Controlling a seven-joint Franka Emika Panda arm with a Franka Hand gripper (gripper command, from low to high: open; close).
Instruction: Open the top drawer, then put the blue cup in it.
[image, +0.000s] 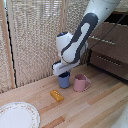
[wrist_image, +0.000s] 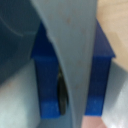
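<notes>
The dark brown wooden cabinet (image: 111, 47) stands at the exterior view's right, behind the pale wooden table (image: 95, 102). Its top drawer (image: 107, 40), a wide dark front with a thin silver bar handle, appears to jut out a little from the cabinet face, so it is probably already pulled open, though the arm hides part of it and I cannot be sure. The white and black robot arm (image: 80, 35) reaches down from the upper right to the middle of the table. Its gripper (image: 63, 70) sits right over the small medium-blue cup (image: 64, 80), which stands upright on the table, just beside the pink mug (image: 80, 83). In the wrist view, the blue fingers (wrist_image: 46, 82) stand either side of a grey wall, seemingly the cup's rim, held narrow on it. A white patterned plate (image: 17, 116) and a small orange block (image: 57, 95) lie nearer the front. What remains, as I judge it: lifting the cup and carrying it into the drawer.
</notes>
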